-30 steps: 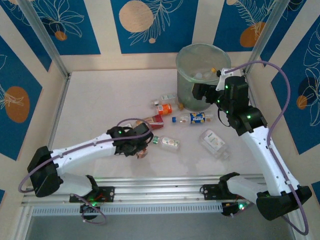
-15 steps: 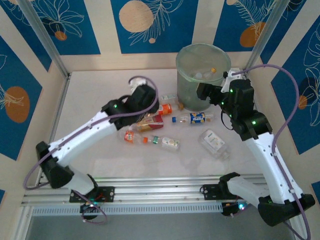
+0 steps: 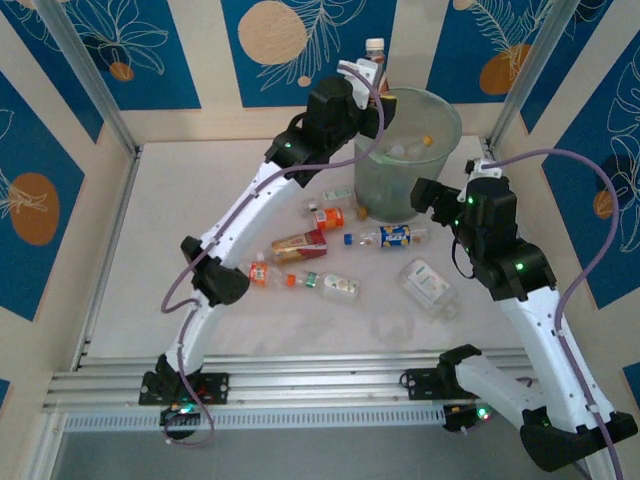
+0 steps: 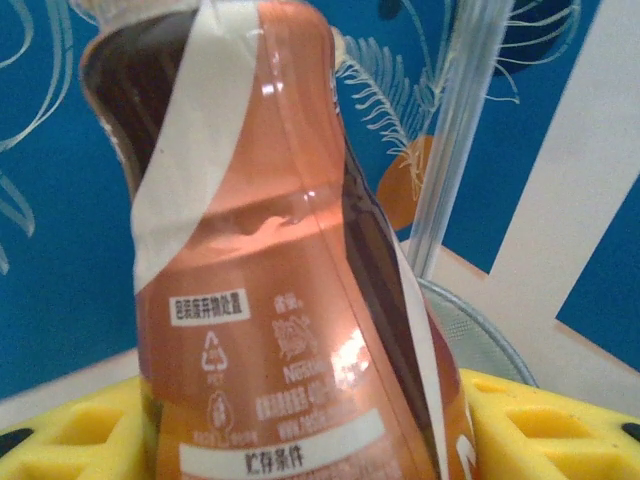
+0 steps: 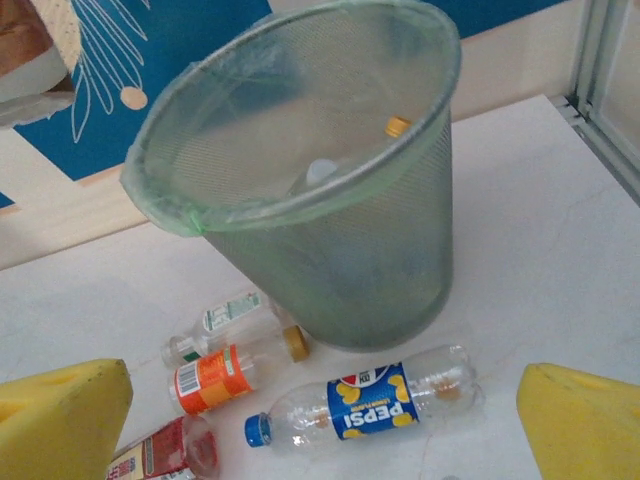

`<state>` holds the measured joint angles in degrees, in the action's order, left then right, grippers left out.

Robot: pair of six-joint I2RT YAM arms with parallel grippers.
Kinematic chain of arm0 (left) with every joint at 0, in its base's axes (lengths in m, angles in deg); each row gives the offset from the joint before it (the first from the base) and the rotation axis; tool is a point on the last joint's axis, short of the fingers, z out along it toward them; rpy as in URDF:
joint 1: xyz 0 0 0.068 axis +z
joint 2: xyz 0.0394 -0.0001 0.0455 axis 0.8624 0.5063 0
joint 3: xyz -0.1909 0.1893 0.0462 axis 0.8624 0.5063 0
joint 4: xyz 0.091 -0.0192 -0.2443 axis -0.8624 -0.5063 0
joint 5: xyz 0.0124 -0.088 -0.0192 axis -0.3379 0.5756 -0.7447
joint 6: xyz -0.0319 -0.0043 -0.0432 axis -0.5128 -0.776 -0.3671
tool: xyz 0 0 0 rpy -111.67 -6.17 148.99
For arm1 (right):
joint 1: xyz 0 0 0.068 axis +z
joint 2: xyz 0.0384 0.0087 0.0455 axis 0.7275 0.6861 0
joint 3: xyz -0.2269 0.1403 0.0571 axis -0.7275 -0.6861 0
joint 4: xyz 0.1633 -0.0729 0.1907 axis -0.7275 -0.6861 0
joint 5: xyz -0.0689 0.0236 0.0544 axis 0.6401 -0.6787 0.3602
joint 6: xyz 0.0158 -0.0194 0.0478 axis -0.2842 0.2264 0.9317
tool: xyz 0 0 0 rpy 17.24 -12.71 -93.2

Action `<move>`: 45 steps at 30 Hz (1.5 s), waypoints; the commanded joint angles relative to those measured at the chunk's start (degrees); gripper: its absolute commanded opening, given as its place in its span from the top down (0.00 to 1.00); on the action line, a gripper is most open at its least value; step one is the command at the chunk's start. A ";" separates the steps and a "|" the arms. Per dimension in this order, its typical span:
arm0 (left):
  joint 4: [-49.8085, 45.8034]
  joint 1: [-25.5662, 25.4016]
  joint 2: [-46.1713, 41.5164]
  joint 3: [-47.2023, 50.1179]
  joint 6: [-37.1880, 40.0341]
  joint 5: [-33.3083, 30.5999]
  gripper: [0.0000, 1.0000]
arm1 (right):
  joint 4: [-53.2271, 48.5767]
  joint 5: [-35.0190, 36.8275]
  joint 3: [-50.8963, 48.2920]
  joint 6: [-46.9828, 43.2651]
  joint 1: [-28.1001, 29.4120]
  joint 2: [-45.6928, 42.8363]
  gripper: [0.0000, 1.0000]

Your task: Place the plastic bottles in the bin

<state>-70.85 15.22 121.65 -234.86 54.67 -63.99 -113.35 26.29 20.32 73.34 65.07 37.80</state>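
Observation:
My left gripper [image 3: 366, 74] is shut on a brown bottle [image 3: 375, 52] with an orange-brown label [image 4: 260, 290], held upright at the far left rim of the bin [image 3: 408, 150]. Its yellow pads [image 4: 70, 440] press the bottle's sides. The bin [image 5: 320, 200] holds several bottles. My right gripper [image 3: 424, 194] stands open and empty just right of the bin, over a blue-label bottle [image 5: 370, 405]. An orange-label bottle [image 5: 215, 372], a green-label one [image 5: 225, 320] and a red-label one [image 5: 150, 455] lie nearby.
More bottles lie on the white table: a red-label one [image 3: 297, 246], a small orange one [image 3: 258, 272], one with an orange cap [image 3: 330, 284] and a clear one [image 3: 428, 283]. Metal posts [image 3: 85, 75] and patterned walls enclose the table.
My left arm has lifted from the table's middle up to the bin's rim, carrying the brown bottle. The right arm has drawn back slightly to the right, still open.

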 commanded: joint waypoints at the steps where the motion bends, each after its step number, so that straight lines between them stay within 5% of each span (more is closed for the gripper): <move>1: 7.62 0.65 2.90 -2.40 7.09 6.72 0.42 | -3.02 2.34 -0.87 3.01 0.34 -2.45 0.01; 22: 15.35 3.05 12.99 -2.38 8.79 10.96 0.32 | -12.02 4.99 -0.16 6.18 1.03 -3.85 0.01; 25: 14.98 3.30 13.34 -2.39 8.95 11.09 0.19 | -15.50 5.72 -0.52 6.60 0.95 -3.61 0.01; 33: 15.94 4.11 12.97 -2.40 8.74 10.87 0.05 | -24.69 7.38 -1.97 9.01 -0.63 -5.51 0.01; 45: 10.31 4.43 4.33 -2.39 8.52 9.83 0.01 | -29.30 -5.53 -6.65 6.72 -5.51 -3.05 0.01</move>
<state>-59.23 19.03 133.34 -235.41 63.24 -53.84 -141.00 26.35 15.42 81.10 60.22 33.58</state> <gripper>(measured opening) 0.994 0.992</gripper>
